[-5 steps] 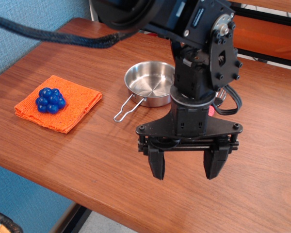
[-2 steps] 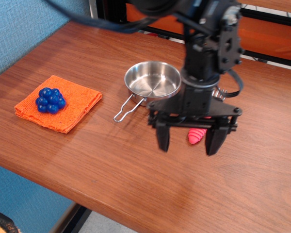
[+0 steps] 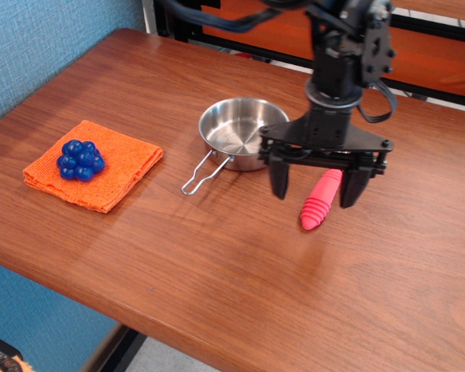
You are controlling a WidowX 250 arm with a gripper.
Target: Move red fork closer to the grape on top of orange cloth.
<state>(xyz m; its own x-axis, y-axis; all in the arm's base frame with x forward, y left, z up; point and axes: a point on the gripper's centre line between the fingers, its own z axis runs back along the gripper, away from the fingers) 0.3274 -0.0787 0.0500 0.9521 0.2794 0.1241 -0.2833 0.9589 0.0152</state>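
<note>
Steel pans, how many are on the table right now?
1. The steel pan sits mid-table, its wire handle pointing toward the front edge, left of the open gripper and the red fork. Nothing suggests another hidden behind the arm.

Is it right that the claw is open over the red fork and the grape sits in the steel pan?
Not quite. The claw is open over the red fork, but the grape sits on the orange cloth, not in the steel pan, as the observation.image view shows.
</note>
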